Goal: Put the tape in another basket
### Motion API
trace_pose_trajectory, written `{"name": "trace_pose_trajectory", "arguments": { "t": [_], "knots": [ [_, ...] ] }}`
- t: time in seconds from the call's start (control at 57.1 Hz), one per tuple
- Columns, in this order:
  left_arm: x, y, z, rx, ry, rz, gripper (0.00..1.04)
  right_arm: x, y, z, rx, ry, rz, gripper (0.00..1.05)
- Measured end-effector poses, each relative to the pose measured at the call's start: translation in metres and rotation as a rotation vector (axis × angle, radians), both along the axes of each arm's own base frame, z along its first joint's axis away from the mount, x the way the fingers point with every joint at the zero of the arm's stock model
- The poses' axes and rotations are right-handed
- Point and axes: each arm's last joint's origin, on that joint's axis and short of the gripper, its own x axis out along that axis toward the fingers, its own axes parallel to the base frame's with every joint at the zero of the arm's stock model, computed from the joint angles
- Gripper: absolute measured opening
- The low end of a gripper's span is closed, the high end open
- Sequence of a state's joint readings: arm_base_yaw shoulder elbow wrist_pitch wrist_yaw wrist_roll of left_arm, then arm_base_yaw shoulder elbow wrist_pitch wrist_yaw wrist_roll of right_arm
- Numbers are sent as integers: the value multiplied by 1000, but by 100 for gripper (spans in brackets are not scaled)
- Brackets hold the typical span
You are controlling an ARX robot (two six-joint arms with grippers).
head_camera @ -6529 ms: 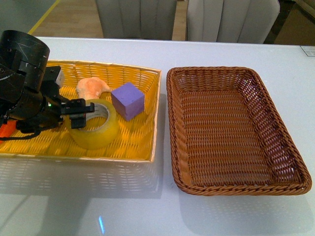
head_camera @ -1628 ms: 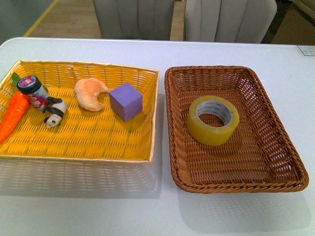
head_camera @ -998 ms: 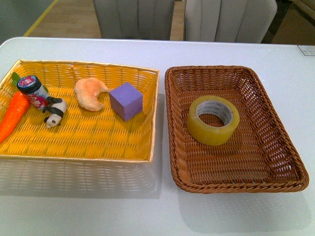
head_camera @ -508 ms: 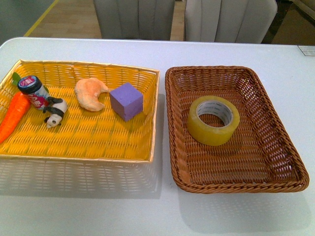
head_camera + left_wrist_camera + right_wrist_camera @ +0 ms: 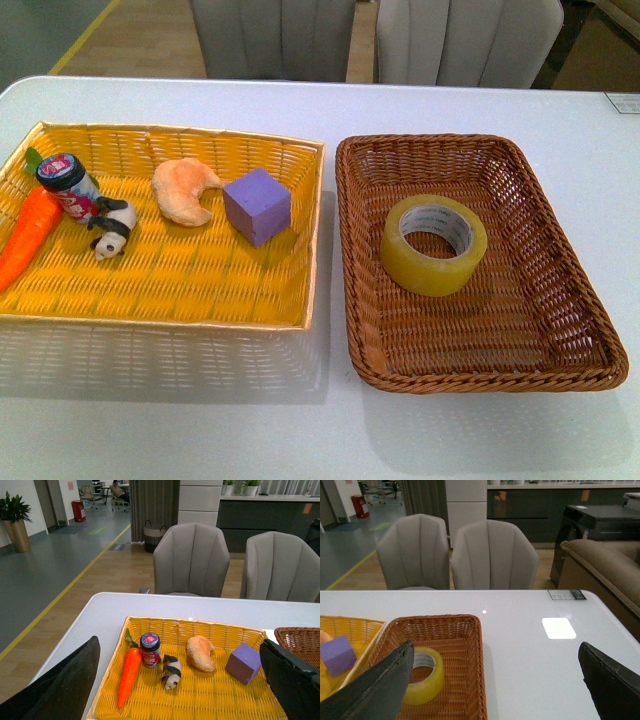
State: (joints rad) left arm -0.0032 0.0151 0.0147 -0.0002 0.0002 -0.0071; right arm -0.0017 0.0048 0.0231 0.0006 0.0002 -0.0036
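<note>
Front view shows the tape (image 5: 433,244) lying flat, hole up, inside the brown basket (image 5: 590,315), nearer that basket's far left part than its near edge, touching no arm. This basket sits toward the table's (image 5: 200,430) right edge; the yellow basket (image 5: 160,320) lies just beside it, toward the left edge. In the yellow one, a purple cube (image 5: 258,205) stands by the right wall, a croissant (image 5: 184,189) beside it, then a panda figure (image 5: 111,227), a small jar (image 5: 66,181) and a carrot (image 5: 28,236) at the left end. The left gripper (image 5: 180,680) has its fingers spread wide with nothing between them; the right gripper (image 5: 495,680) is likewise spread and bare.
</note>
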Motion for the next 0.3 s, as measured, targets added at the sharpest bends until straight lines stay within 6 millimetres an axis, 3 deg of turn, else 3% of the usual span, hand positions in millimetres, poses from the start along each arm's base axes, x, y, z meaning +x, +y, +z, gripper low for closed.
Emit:
{"name": "trace_pose_trajectory", "arguments": {
  "t": [0.298],
  "knots": [
    [0, 0, 0, 0, 0, 0, 96, 0, 0, 0, 0, 0, 0, 96]
  ]
}}
